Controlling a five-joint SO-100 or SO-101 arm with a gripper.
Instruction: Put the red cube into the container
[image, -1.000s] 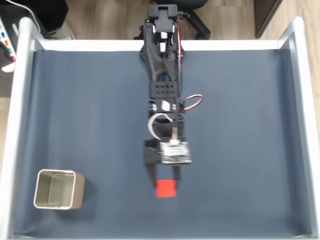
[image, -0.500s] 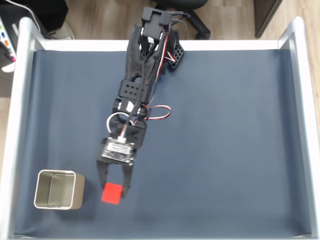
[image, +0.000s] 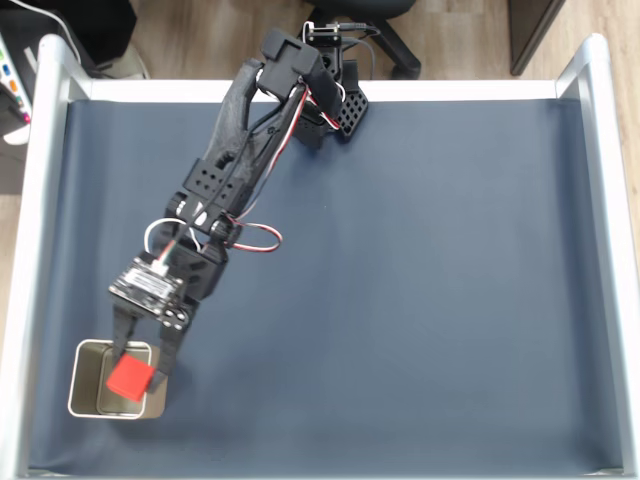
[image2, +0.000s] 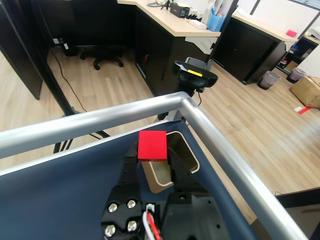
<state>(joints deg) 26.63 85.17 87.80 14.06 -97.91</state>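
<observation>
Nearest the wrist camera: the gripper (image2: 152, 165), its two black fingers closed on the red cube (image2: 152, 145), one against each side face, so the cube is carried clear of the mat.
Cube, wrist view: flat top face squarely toward the lens, level, not visibly tilted.
Just beyond the cube: the container (image2: 171, 162), upright and open-mouthed; its near part is hidden behind the cube and fingers, its far rim and greyish inside show to the right.
Fixed view, same spot: the gripper (image: 141, 367) reaches over the container (image: 86, 378) in the lower left corner of the mat; the red cube (image: 130, 378) overlaps the tin's right-hand rim, partly over the mouth, partly over the wall.
Floor of the workspace: dark blue mat (image: 420, 300), bare around the tin.
Farther out: silver frame rail (image2: 220, 145) running just past the tin, then an office floor and desks.
Step in hand: carrying the cube to the drop point; it is held, not yet released.
Next move, as I judge it: shift a little further left in the fixed view so the cube is centred over the mouth, then open the fingers.
Risk: released here, the cube could strike the rim and bounce out.
</observation>
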